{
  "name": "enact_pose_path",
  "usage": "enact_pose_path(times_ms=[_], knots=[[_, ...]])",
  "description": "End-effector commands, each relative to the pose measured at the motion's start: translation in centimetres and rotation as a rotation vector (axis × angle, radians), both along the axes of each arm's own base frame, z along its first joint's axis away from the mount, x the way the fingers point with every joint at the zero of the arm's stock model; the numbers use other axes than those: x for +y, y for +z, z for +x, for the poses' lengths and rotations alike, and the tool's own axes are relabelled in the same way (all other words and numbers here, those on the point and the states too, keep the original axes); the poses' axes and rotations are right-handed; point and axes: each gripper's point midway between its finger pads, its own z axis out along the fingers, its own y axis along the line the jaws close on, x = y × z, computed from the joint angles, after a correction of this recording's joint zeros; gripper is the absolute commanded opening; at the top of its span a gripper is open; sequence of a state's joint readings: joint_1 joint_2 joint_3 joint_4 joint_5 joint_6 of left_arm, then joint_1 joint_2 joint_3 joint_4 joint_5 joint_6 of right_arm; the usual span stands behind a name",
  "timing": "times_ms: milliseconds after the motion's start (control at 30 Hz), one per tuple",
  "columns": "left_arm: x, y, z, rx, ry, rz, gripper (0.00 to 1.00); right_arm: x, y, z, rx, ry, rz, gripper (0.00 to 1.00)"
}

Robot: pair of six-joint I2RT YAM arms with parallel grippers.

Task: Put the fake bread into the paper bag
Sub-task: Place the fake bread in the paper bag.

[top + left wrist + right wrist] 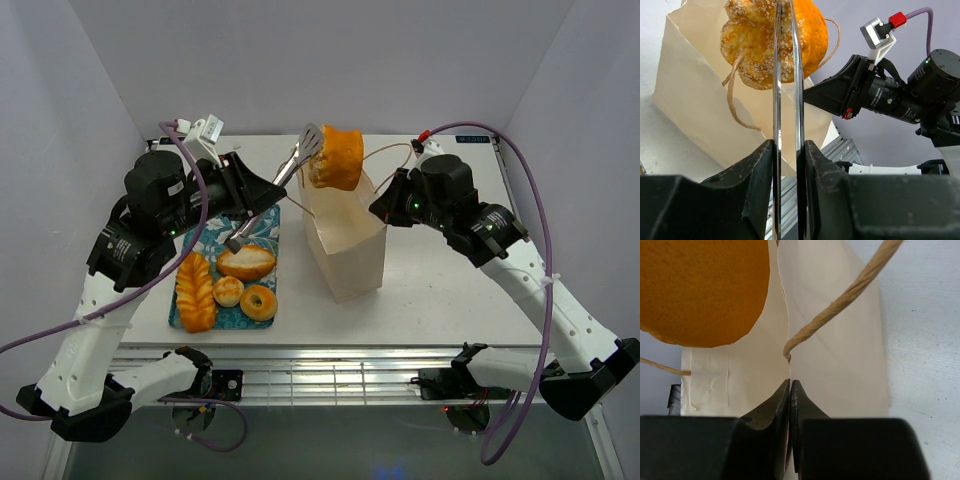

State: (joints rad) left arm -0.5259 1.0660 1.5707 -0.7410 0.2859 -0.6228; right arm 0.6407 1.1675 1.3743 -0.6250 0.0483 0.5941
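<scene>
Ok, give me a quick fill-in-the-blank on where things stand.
The tongs, in the left gripper, hold a pastry ____ the bag.
The right gripper is shut on the ____.
____ pastries lie on the tray.
Missing: above; bag; four.

From above and behind me one camera overlooks the whole table (460, 290); both wrist cameras stare close along my fingers (755, 190) — all share the paper bag (350, 250).
</scene>
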Motion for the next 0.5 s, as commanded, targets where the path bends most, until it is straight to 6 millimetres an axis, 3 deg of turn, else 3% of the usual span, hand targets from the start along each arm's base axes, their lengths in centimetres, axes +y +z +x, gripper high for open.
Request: enact_pose_path(times_ms=[0,233,467], knots=[[0.7,3.2,-0.8,-0.097,0.01,-0.037,0.4,-0.1,1.8,0.1,-0.07,0.001,0.034,0.08],[0.8,2.9,-0.8,-0.088,0.008,-0.024,0.48,0.0,1.8,0.1,-0.07,0.006,0.034,0.08],[1.0,4.1,-1.0,-0.125,0.014,-0.03,0.47,0.0,1.6,0.1,-0.065,0.008,0.031,0.08]])
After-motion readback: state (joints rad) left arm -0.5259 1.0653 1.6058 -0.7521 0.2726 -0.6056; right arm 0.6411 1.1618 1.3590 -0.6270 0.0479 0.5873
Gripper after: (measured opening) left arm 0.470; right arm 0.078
